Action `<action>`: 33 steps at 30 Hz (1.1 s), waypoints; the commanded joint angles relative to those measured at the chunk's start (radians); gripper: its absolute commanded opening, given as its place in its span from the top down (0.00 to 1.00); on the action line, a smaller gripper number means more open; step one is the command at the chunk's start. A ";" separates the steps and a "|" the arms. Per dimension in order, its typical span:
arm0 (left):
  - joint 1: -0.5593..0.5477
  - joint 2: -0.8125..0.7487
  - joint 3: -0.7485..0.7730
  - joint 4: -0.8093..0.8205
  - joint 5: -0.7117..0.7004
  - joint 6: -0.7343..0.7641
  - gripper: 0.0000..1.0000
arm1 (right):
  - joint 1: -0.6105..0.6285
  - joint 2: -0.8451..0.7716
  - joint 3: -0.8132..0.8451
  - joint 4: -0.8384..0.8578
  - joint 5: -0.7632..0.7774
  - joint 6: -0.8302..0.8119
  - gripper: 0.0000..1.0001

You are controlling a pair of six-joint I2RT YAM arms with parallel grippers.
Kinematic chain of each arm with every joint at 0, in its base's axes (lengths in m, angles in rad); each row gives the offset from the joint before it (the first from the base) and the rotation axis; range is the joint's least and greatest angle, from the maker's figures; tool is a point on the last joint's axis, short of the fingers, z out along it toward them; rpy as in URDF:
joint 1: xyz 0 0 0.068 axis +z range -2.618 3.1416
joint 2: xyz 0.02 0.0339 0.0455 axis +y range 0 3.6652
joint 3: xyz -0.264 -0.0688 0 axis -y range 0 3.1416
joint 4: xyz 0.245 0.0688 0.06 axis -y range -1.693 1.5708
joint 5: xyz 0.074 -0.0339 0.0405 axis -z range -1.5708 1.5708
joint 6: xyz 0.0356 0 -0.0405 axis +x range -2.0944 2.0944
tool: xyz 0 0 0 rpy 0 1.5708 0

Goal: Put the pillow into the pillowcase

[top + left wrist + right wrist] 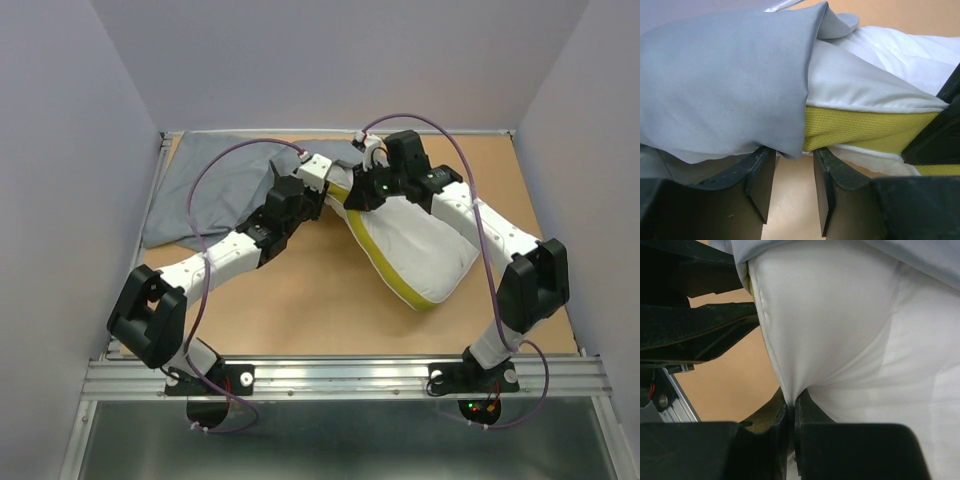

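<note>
My left arm rises from its base at the near left of the table (300,310), bends at the elbow and reaches diagonally toward the middle of the far edge. The left claw (794,155) has its jaws apart, with bare table showing through the gap. The hem of the pillowcase (725,85) hangs just above the tips, and I can see nothing pinched.

The pillowcase lies bunched in the far left corner, its open end over one end of the pillow (865,85). The pillow's yellow band pokes out from under the grey cloth.

My right arm has its elbow by the right edge, forearm running toward the far middle. The right claw (791,407) is clamped on a fold of the pillow's white cover. The rest of the pillow lies mid-table, angled toward the near right.
</note>
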 commanded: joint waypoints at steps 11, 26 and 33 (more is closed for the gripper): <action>0.048 -0.156 -0.022 -0.058 0.332 0.217 1.00 | -0.024 0.027 0.162 0.014 -0.073 0.038 0.99; -0.175 -0.053 0.208 -0.192 0.718 0.231 1.00 | -0.027 0.162 0.306 0.051 -0.113 0.227 1.00; -0.195 -0.199 0.008 -0.230 0.760 0.200 1.00 | -0.098 0.161 0.197 0.150 -0.111 0.345 0.99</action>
